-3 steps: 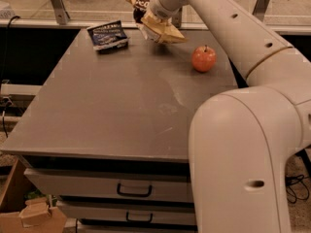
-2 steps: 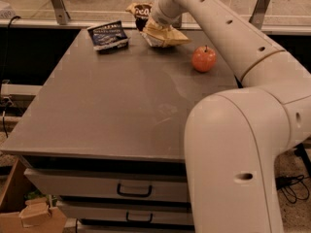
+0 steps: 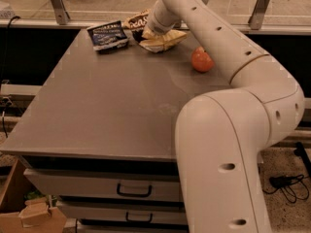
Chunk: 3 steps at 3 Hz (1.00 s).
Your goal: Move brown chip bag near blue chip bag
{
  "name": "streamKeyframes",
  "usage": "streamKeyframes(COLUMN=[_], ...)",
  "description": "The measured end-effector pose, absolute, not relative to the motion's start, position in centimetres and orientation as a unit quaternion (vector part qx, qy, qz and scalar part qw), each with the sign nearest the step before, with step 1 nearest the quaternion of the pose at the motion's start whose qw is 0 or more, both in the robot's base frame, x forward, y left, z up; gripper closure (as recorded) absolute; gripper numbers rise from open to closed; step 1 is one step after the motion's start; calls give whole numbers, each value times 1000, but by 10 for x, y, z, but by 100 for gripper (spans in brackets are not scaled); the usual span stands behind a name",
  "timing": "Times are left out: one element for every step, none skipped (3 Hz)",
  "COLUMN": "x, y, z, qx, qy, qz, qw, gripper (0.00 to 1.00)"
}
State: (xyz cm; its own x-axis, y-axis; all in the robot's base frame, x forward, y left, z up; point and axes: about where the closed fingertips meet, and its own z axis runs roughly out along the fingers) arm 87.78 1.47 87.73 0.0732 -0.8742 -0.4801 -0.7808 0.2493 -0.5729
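1. Brown chip bag (image 3: pixel 163 39), crinkled dark-brown and cream with white lettering, has on its left a small, flat dark-blue snack bag (image 3: pixel 108 34) with white edges, lying near the far edge of the grey table (image 3: pixel 107 110).
2. The brown bag lies at that far edge, just beside the blue one.
3. The gripper (image 3: pixel 154 29) of the white arm (image 3: pixel 233 57) presses on the brown bag's top; whether it clamps the bag cannot be told.
4. A round red-orange apple (image 3: pixel 201 60) rests further right, apart from the bag.

Your one view sits high beside the arm (image 3: pixel 232 144). It looks down across the tabletop (image 3: pixel 97 115) to the pincer (image 3: pixel 155 32) at the far edge.
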Motion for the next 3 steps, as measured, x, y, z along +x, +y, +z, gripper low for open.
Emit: streamKeyframes(x=[875, 873, 865], y=[31, 41, 30], z=[871, 886, 929], qx=[-619, -624, -620], qy=[673, 661, 641], qz=[-42, -38, -52], qw=[402, 416, 450], gripper=[12, 0, 0])
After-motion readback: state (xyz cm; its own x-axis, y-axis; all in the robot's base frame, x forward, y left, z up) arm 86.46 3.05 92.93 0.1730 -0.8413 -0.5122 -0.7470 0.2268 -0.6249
